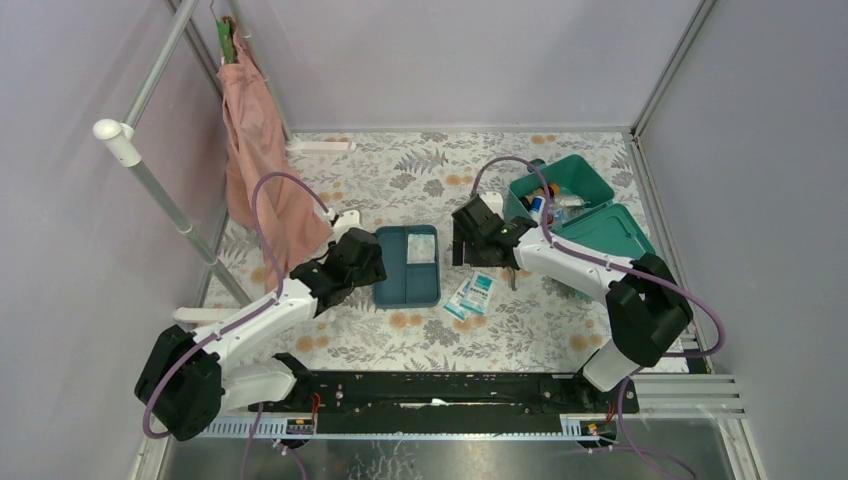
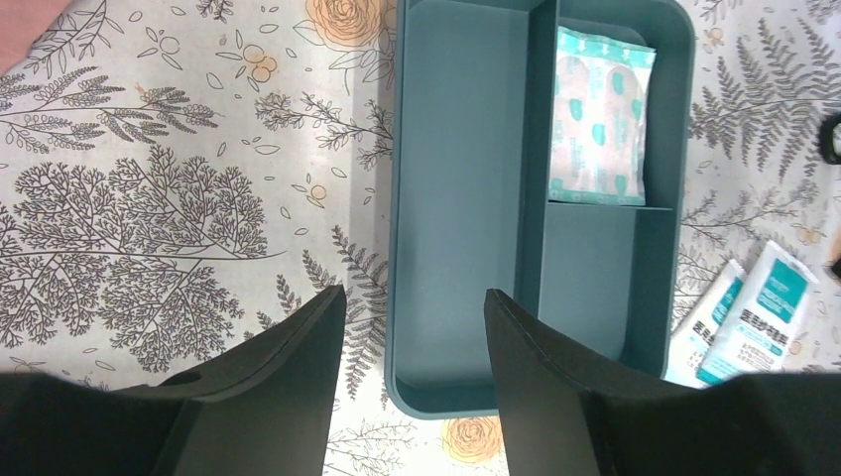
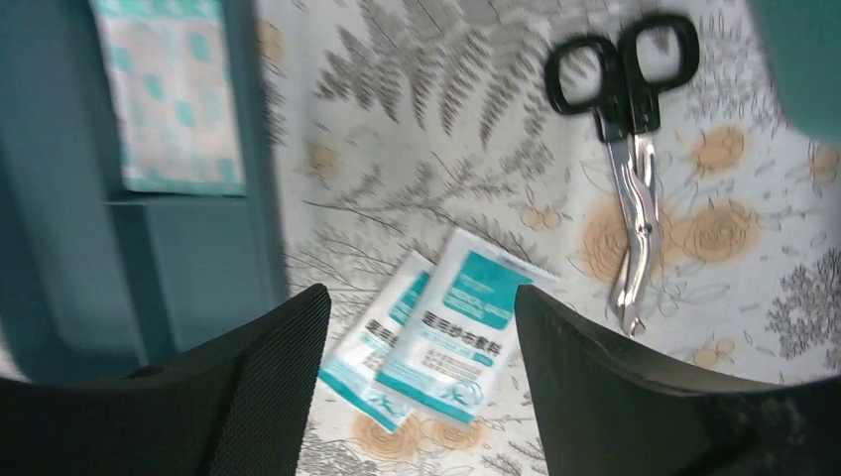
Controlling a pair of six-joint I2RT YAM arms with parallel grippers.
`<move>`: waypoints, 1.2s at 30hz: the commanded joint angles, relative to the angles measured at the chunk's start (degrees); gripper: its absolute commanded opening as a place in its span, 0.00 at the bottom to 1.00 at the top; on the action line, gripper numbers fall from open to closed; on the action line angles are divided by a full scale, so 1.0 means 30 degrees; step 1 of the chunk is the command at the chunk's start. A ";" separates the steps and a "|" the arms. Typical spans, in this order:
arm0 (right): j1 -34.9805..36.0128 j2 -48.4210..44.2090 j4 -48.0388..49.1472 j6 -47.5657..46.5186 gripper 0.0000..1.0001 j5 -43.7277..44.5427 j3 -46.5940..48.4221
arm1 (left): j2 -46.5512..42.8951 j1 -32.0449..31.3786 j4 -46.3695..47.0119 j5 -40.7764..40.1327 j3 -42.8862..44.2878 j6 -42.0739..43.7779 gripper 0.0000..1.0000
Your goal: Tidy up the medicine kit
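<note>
Early yet — one packet [image 2: 600, 119] in the tray [image 2: 466, 198], two sachets [image 3: 436, 337] and scissors [image 3: 633, 188] loose on the counter [image 1: 420, 330], medicine kit [image 1: 615, 230] cluttered — left jaws and right jaws both released, empty.

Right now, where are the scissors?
The black-handled scissors lie flat on the floral table, upper right in the right wrist view, just right of the two teal-and-white packets and left of the teal medicine kit.

under my right gripper [image 3: 419, 297]: two sachets [image 3: 466, 317] | left: tray [image 3: 253, 198] wall | right: scissors [image 3: 635, 188], seemingly clear of sachets | passage: bare cloth [image 3: 555, 248] strip between them
</note>
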 commanded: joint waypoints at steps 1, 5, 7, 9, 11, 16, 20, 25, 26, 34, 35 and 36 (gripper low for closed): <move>0.0123 0.0556 -0.0885 0.0345 0.79 0.0731 -0.0607 | -0.1000 0.0156 -0.1078 0.0392 0.0487 -0.0116 0.62; -0.0345 0.0851 -0.0093 -0.1574 0.96 0.0200 -0.1073 | -0.2021 0.0168 -0.2012 0.0593 0.0679 0.0015 0.62; -0.1000 0.0775 0.0670 -0.2957 0.99 -0.1018 -0.1389 | -0.2539 0.0153 -0.2254 0.0778 0.0668 0.0022 0.63; -0.1841 0.0675 0.1605 -0.3914 1.00 -0.2702 -0.1889 | -0.2968 0.0168 -0.2438 0.0808 0.0658 -0.0006 0.63; -0.2789 0.0755 0.2302 -0.4566 1.00 -0.4666 -0.2356 | -0.3166 0.0152 -0.2607 0.0879 0.0719 0.0019 0.63; -0.4062 0.1032 0.3631 -0.5294 1.00 -0.7714 -0.3294 | -0.3335 0.0181 -0.3181 0.1020 0.1153 0.0258 0.63; -0.4076 0.1754 0.3736 -0.5754 0.99 -0.8826 -0.3269 | -0.3570 0.0160 -0.3852 0.1154 0.1617 0.0870 0.65; -0.4080 0.2273 0.3682 -0.5694 0.98 -0.9204 -0.3349 | -0.4264 0.0153 -0.4931 0.0640 0.2185 0.1693 0.67; -0.4094 0.2278 0.3574 -0.5589 0.97 -0.9209 -0.3368 | -0.4503 0.0167 -0.5180 0.0459 0.2282 0.1788 0.67; -0.3902 0.0896 0.2244 -0.3834 0.93 -0.8683 -0.4504 | -0.6195 0.0172 -0.6093 -0.0623 0.2635 0.2249 0.70; -0.3775 0.0762 0.2160 -0.3588 0.93 -0.8730 -0.4637 | -0.6286 0.0155 -0.6087 -0.0710 0.2583 0.2209 0.71; -0.3642 0.0664 0.2179 -0.3385 0.93 -0.8739 -0.4793 | -0.6342 0.0153 -0.6093 -0.0764 0.2559 0.2178 0.71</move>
